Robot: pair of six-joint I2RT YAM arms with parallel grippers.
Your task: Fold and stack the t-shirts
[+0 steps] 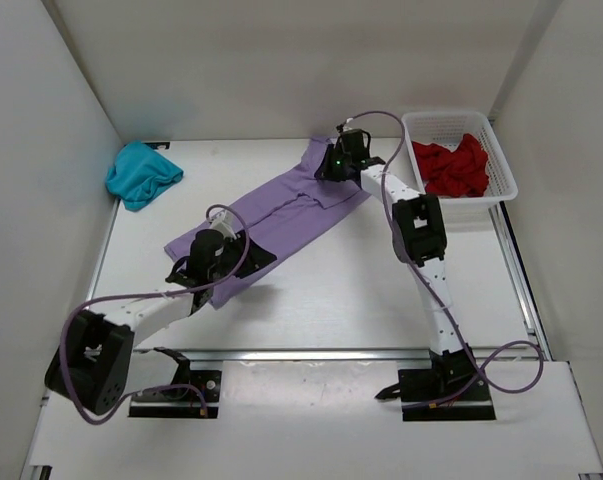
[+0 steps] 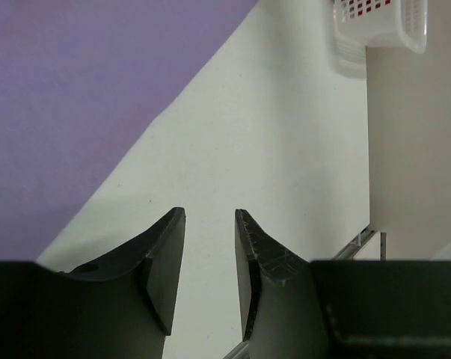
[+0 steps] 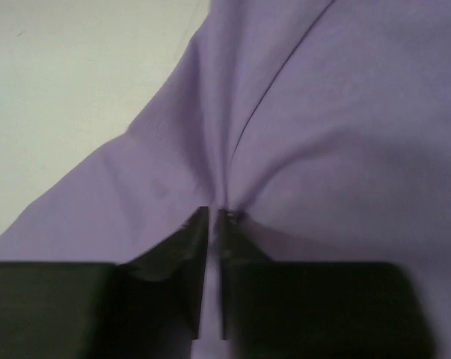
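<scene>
The lavender t-shirt lies spread in a long diagonal across the middle of the table. My right gripper is shut on a pinched fold of the lavender t-shirt at its far end, below the right gripper in the top view. My left gripper hovers at the shirt's near left end. Its jaws stand open over bare table, with the shirt's edge just ahead to the left. The teal t-shirt sits crumpled at the far left. The red t-shirt fills the basket.
A white mesh basket stands at the far right corner, and the left wrist view also catches the basket. White walls enclose the table on three sides. A metal rail runs along the near edge.
</scene>
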